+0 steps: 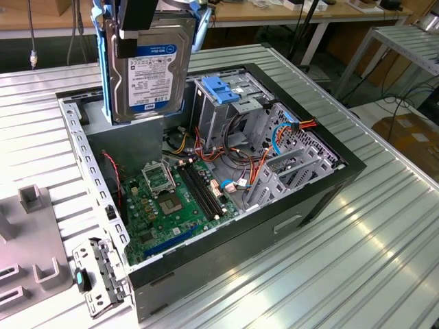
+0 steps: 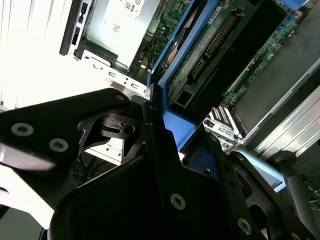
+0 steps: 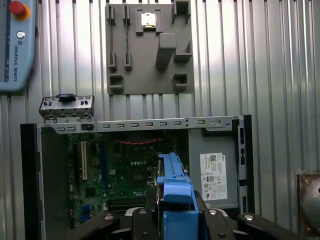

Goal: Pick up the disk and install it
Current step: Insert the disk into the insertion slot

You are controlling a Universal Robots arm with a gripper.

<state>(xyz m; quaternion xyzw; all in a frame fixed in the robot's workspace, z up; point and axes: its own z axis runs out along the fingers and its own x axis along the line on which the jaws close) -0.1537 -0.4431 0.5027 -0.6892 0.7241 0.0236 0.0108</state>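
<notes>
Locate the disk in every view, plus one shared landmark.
Exterior view: the disk, upright above the open case.
Second wrist view: the disk, circuit-board side, framed in blue.
First wrist view: the disk, edge-on over the case.
Shared landmark: the power supply box.

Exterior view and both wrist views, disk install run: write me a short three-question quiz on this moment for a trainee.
1. True or false: the disk lies flat inside the computer case.
2. Multiple choice: the gripper is A) open above the disk, B) shut on the disk, C) shut on a cable.
3. Short answer: what colour is the carrier framing the disk?
Key: 1 false, it hangs on edge above the open case; 2 B; 3 blue.
</notes>
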